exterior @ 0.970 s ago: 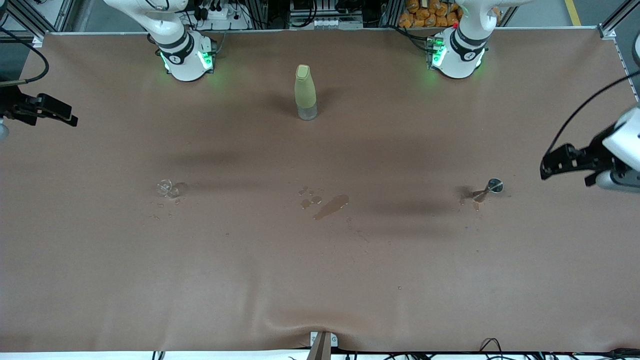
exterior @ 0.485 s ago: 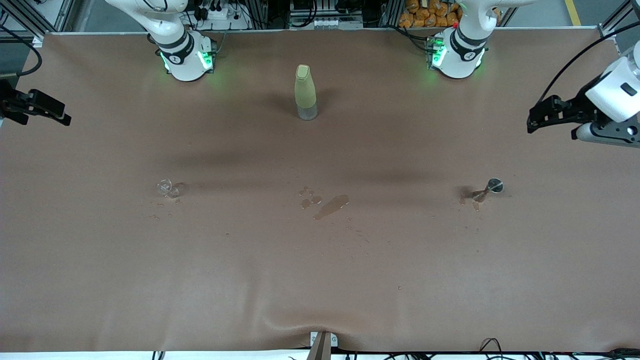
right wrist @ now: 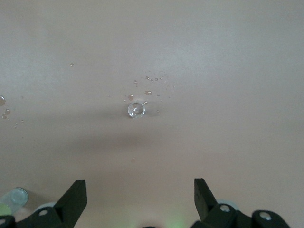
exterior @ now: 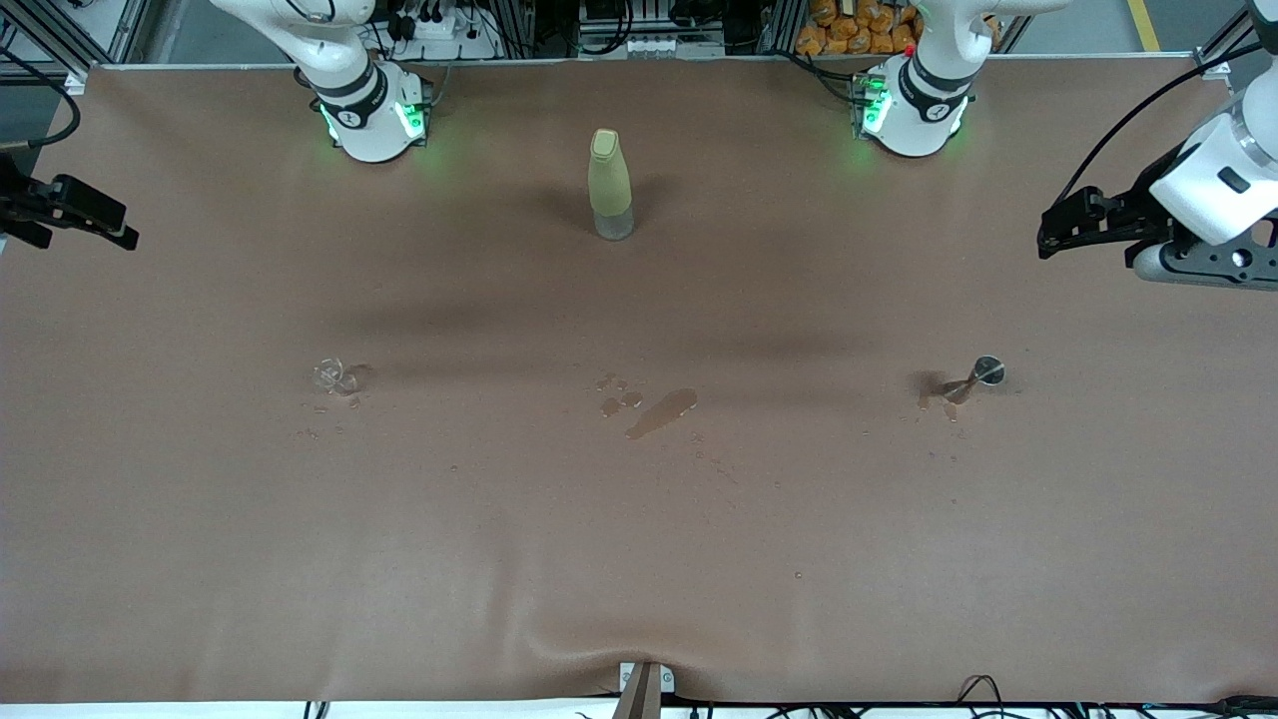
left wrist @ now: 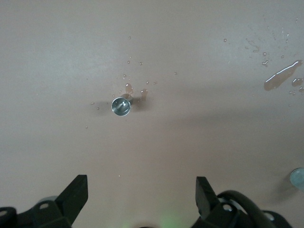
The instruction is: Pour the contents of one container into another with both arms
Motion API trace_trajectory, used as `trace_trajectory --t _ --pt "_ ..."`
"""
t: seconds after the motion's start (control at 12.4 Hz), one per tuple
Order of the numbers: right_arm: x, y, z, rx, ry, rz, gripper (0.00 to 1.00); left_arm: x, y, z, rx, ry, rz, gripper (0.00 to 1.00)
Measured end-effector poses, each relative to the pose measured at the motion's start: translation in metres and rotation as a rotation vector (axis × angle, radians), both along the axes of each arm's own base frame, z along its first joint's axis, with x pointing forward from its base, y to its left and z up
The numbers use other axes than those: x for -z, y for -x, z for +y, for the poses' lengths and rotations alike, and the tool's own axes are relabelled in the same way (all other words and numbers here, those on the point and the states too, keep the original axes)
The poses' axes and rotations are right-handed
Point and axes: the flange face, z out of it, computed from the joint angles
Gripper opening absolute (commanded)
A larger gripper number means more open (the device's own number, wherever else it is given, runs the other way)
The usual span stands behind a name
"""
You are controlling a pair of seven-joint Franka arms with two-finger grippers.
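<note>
On the brown surface a pale yellow-green bottle stands upright between the two arm bases, at about twelve o'clock from the middle of the front view. Nearer to the front camera, toward the right arm's end at about nine o'clock, sits a small clear glass container with droplets around it. Toward the left arm's end, at about three o'clock, sits a small metal cup with wet spots beside it. Between the two lies a spilled puddle. The left gripper hangs in the air over the surface's edge at the left arm's end, at about one o'clock from the metal cup, its jaws wide and holding nothing. The right gripper hangs over the edge at the right arm's end, at about ten o'clock from the glass, likewise spread wide and empty
</note>
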Motion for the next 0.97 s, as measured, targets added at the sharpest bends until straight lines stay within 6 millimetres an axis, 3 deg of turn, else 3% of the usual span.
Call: trace_trajectory --t 0.32,0.97 --pt "0.0 0.0 0.0 -0.001 0.0 0.0 1.0 -0.021 0.002 0.003 -0.03 -0.018 -0.002 1.0" --pt "0.001 0.0 -0.001 0.0 -0.003 0.002 1.0 -0.012 -0.001 -0.006 -0.027 -0.052 0.014 1.0"
